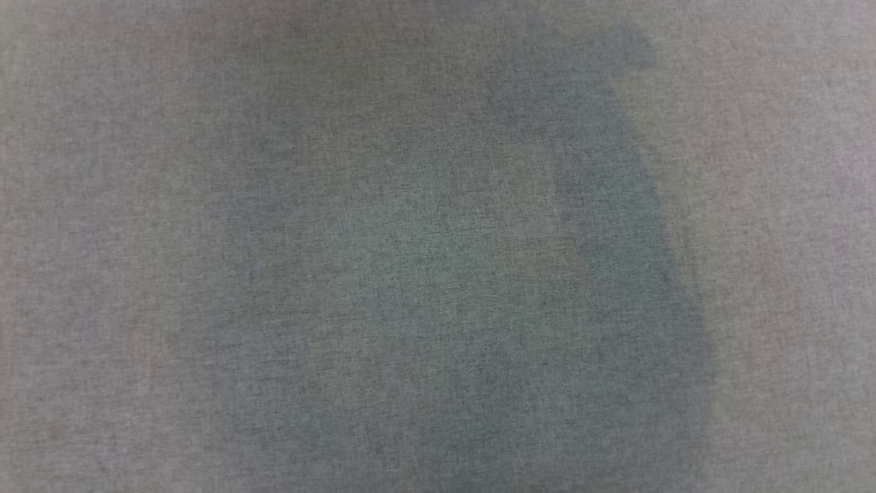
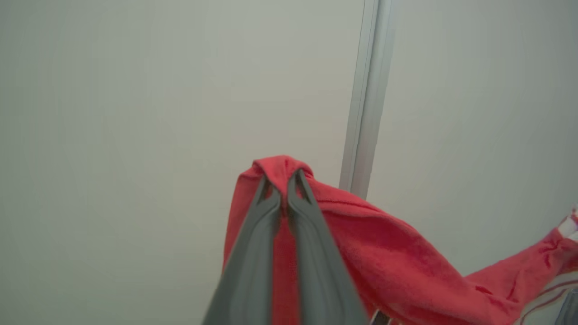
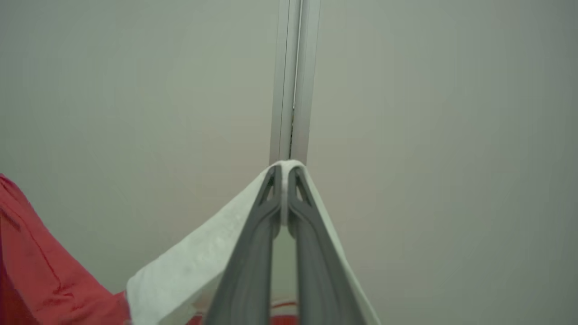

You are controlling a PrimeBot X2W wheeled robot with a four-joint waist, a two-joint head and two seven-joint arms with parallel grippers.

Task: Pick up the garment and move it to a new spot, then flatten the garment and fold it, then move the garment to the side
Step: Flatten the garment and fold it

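Observation:
The garment [image 2: 397,262] is red with a white part, and both grippers hold it up in the air. In the left wrist view my left gripper [image 2: 283,178] is shut on a bunched red fold, and the cloth sags away to the right toward a white striped edge [image 2: 570,225]. In the right wrist view my right gripper [image 3: 284,174] is shut on a white edge of the garment [image 3: 198,262], which drapes over both fingers. Red cloth [image 3: 40,280] hangs at that view's lower left.
The head view looks down on a grey woven table covering [image 1: 137,246] with a dark arm-shaped shadow [image 1: 616,226] across its middle and right. Behind both grippers stands a pale wall with an upright aluminium post [image 2: 368,90] [image 3: 293,81].

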